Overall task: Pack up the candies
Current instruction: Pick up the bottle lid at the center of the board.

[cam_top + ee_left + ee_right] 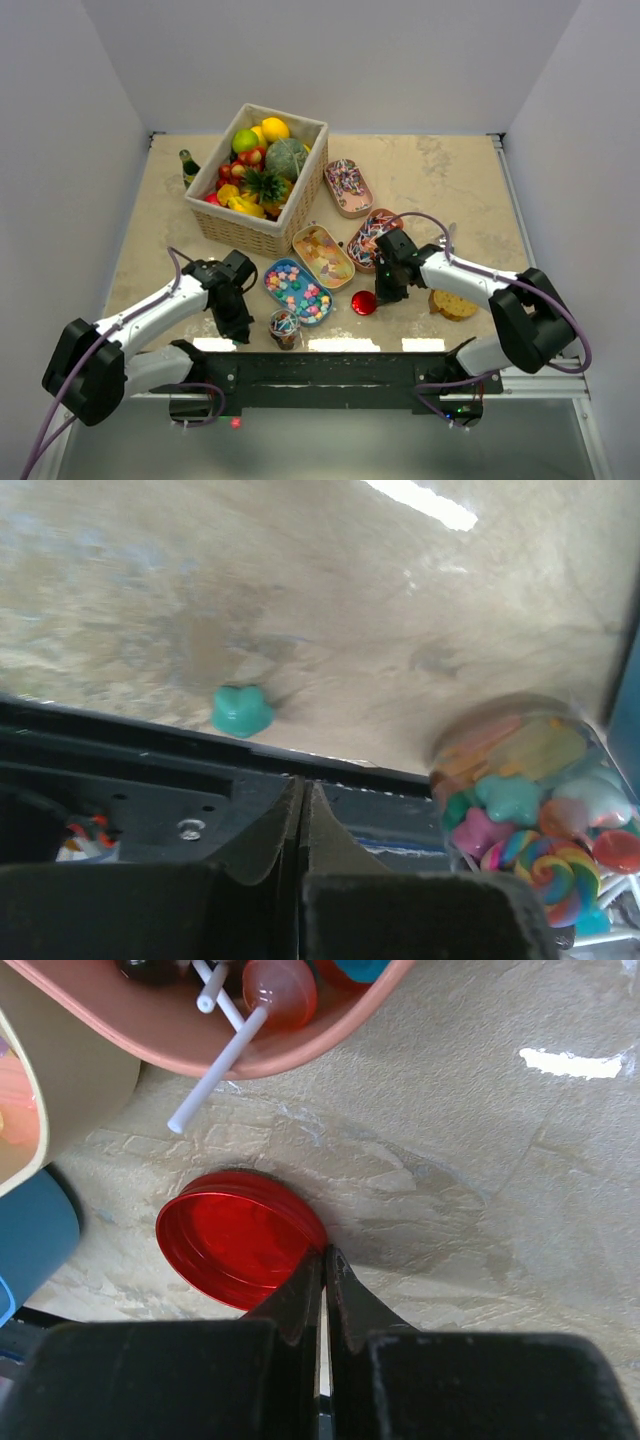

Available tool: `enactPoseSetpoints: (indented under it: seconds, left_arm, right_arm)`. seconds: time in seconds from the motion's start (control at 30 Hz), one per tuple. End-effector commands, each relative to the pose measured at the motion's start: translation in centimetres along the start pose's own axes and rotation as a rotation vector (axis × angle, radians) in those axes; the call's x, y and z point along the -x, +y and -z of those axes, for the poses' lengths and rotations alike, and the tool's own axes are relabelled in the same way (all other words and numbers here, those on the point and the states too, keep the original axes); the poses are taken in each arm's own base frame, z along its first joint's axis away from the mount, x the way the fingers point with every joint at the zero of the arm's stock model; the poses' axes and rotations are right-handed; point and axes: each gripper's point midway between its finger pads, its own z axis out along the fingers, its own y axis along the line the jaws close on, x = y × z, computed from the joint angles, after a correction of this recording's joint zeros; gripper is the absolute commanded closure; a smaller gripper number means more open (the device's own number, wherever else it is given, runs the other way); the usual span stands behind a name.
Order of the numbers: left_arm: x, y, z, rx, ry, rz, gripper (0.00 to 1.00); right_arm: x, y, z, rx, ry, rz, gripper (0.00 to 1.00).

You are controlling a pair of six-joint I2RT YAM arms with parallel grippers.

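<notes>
The coming move turned on the stray teal candy (241, 709). It lay alone on the bare surface (450, 180), just ahead of the left tool (303, 798) and a little to its left. That tool was clenched on nothing, its two fingers pressed flat together. The jar (525, 800), holding a heap of pastel pieces, stood close on the tool's other side, by the middle of the surface's near edge, so the left arm was the nearer one to both. More candies (298, 288) lay in the blue tray (272, 272) just behind the jar. The right tool (324, 1265) was clenched too, its tips at the rim of the red lid (240, 1250) (whether they nipped that rim, the pictures did not settle). The lid lay flat, right of the jar. By my judgement the left tool would have to release before reaching forward-left.
</notes>
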Motion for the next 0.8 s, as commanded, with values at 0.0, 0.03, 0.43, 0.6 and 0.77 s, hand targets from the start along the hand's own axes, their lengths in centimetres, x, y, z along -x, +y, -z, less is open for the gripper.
enactPoseSetpoints:
  seconds: [0.0, 0.03, 0.43, 0.6, 0.77]
  left_arm:
    - [-1.6, -3.3, 0.1, -0.208, 0.082, -0.033, 1.0]
    - [-2.3, -4.3, 0.5, -0.264, 0.12, -0.032, 1.0]
    - [-3.5, -10.6, 0.8, -0.471, 0.249, -0.028, 1.0]
    - [-3.1, -13.2, 1.4, -0.503, 0.249, -0.068, 1.0]
    - [-3.2, -15.9, 1.3, -0.511, 0.264, -0.124, 1.0]
  right_arm:
    - [2.0, 1.3, 0.7, 0.031, -0.067, 0.009, 1.0]
    - [2.0, 1.3, 0.7, 0.034, -0.069, 0.009, 1.0]
    - [3.5, 2.9, 3.9, 0.093, -0.157, -0.045, 1.0]
    - [4.9, 3.2, 6.8, 0.092, -0.23, -0.061, 1.0]
    - [6.6, 3.6, 9.9, 0.093, -0.312, -0.098, 1.0]
